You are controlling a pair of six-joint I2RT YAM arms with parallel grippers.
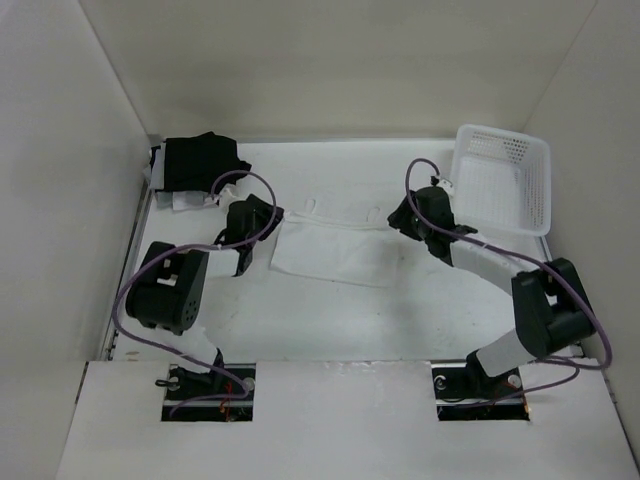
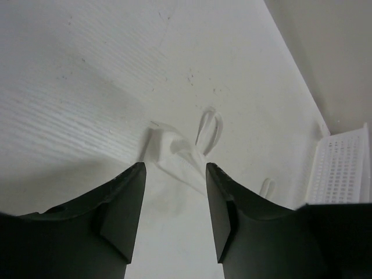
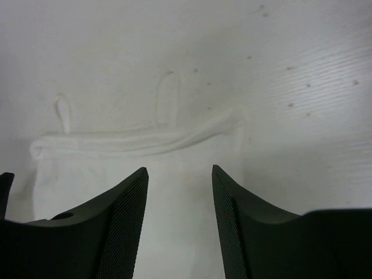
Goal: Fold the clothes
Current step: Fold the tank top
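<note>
Left gripper (image 2: 174,168): jaws spread, nothing between them, sitting just beside the left edge of the clothes (image 1: 330,250). Can't tell if it touches the fabric. Right gripper (image 3: 179,170): jaws spread too, nothing pinched, near the garment's far right corner. Clothes lie flat mid-counter (image 1: 330,330) as a wide white rectangle between the two grippers. The far edge is bunched into a layered ridge, with thin string loops (image 3: 63,113) sticking out past it toward the back wall. White lattice basket (image 1: 502,131) in the far right corner, apart from the clothes. Black folded garments (image 1: 200,160) in the far left corner, beyond the left arm.
</note>
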